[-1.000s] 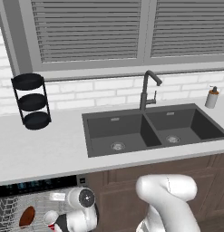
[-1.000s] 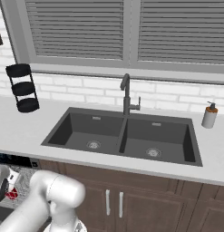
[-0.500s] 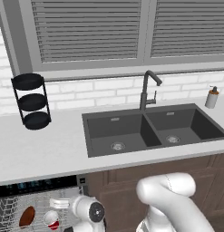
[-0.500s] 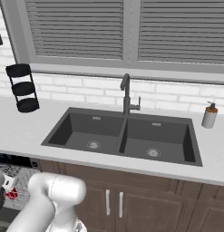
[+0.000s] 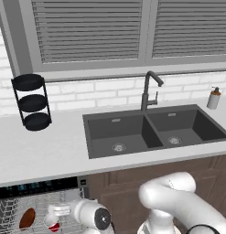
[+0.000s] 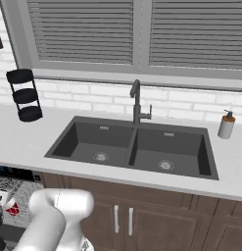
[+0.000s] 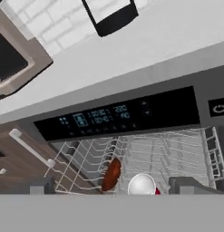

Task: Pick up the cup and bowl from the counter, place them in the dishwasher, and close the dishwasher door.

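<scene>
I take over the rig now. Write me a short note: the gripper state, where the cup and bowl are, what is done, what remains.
Gripper: open, holding nothing, low in front of the open dishwasher.
Cup: in the dishwasher's wire rack, apart from the fingers.
Bowl: in the same rack, standing on edge, beside the cup.
Counter: neither of the two is on it.
Done: cup and bowl are both loaded.
Left: close the dishwasher door; it is open, and the panel is visible in these views.
</scene>
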